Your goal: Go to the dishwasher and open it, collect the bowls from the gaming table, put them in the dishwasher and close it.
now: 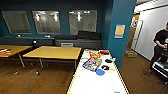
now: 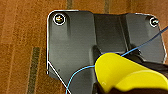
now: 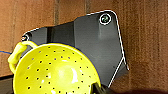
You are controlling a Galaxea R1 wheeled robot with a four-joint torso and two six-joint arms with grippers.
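The gaming table [image 1: 95,82], long with a pale top and yellow edge, stretches ahead of me at the lower right of the head view. A faint round outline [image 1: 110,85] lies on its near end; I cannot tell what it is. In the left wrist view a smooth part of the yellow colander [image 2: 125,72] hangs above the wood floor at my left gripper [image 2: 98,87]. In the right wrist view the same colander's perforated bowl [image 3: 55,72] with a loop handle hangs at my right gripper [image 3: 98,88]. The dishwasher is partly in view at the right edge of the head view.
On the table's far half lie a blue disc [image 1: 100,72], a colourful box [image 1: 92,63], red-orange items [image 1: 95,54] and black items [image 1: 108,60]. Deeper-yellow tables [image 1: 53,52] stand to the left, a teal pillar [image 1: 120,30] is behind, and a person [image 1: 160,42] stands at the right.
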